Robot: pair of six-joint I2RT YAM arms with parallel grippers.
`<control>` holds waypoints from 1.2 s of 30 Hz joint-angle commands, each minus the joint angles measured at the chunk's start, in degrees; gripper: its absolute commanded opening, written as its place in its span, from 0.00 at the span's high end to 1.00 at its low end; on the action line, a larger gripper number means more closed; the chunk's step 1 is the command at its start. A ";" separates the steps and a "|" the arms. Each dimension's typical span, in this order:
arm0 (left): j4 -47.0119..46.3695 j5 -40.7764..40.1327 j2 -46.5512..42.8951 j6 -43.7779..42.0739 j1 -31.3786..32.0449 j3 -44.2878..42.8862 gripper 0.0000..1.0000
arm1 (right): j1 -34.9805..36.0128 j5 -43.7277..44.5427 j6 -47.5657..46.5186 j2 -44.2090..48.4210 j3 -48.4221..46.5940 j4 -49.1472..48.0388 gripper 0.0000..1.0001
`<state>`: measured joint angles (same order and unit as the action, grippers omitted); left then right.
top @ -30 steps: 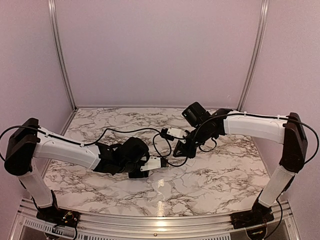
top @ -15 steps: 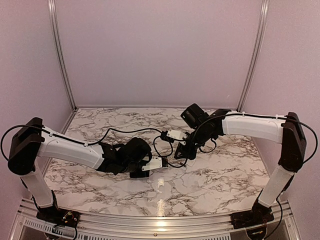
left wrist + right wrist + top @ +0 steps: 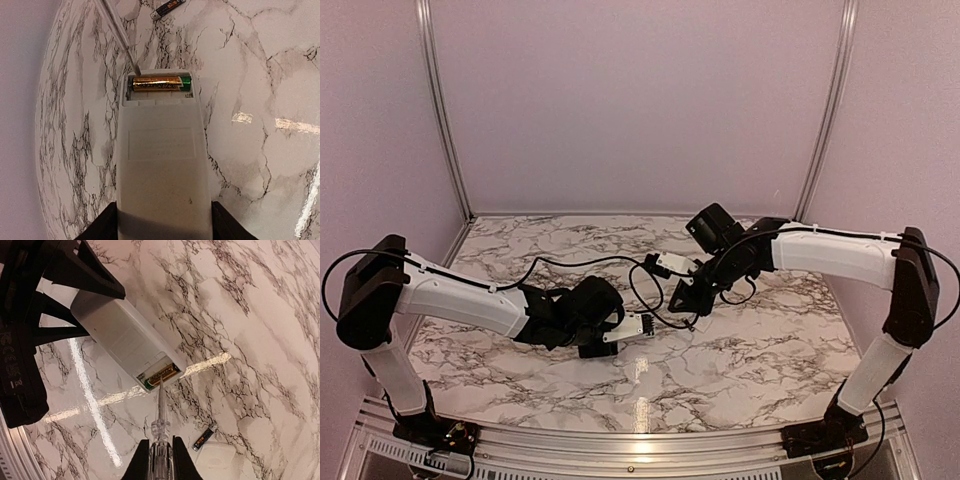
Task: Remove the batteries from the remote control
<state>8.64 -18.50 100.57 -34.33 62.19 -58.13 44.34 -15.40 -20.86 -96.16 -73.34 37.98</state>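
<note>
left tool (image 3: 165, 226) clamps remote control (image 3: 162, 160), lower centre of left wrist view; bay open, one battery (image 3: 156, 83) inside. right tool (image 3: 161, 462) pinches clear pick (image 3: 161, 405), tip at bay edge. second battery (image 3: 205, 436) on counter (image 3: 260, 340) beside white cover (image 3: 216, 456), lower right of right wrist view.

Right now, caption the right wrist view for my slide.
Right gripper holds a clear plastic pick at the gold battery in the slim white remote control.

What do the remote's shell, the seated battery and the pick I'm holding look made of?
Remote control: matte white plastic, likely; moulded panel lines, dull sheen.
Battery: probably metal under a glossy gold-and-green wrap; it glints.
Pick: clear hard plastic, apparently; see-through, with bright edges.
</note>
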 commanded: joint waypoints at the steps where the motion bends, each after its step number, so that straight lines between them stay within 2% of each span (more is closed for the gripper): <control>1: 2.22 1.05 -1.51 4.92 0.03 -1.29 0.63 | -0.39 0.29 3.37 5.03 1.61 -2.97 1.00; 6: 2.98 2.54 -2.75 10.83 0.03 -0.85 0.63 | -0.39 -1.18 8.12 6.63 1.61 -2.34 1.00; 11: 4.66 4.11 -3.72 16.69 0.03 -1.47 0.63 | -0.39 -0.89 14.85 4.89 -0.94 3.30 1.00; 18: 9.30 4.71 -4.06 22.65 0.19 -3.27 0.63 | -0.36 -1.18 16.44 5.87 -0.83 6.04 1.00; 27: 15.83 4.75 -1.71 28.71 1.31 -7.29 0.66 | 1.66 -0.48 18.20 2.13 -3.92 7.40 1.00; 36: 17.49 4.11 -1.55 30.28 2.18 -7.58 0.69 | 2.53 1.04 20.55 -0.70 -6.71 6.88 1.00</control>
<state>24.08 -14.00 98.65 -5.43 63.83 -64.53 46.19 -15.84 -1.93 -95.53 -77.03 44.73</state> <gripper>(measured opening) 0.593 0.108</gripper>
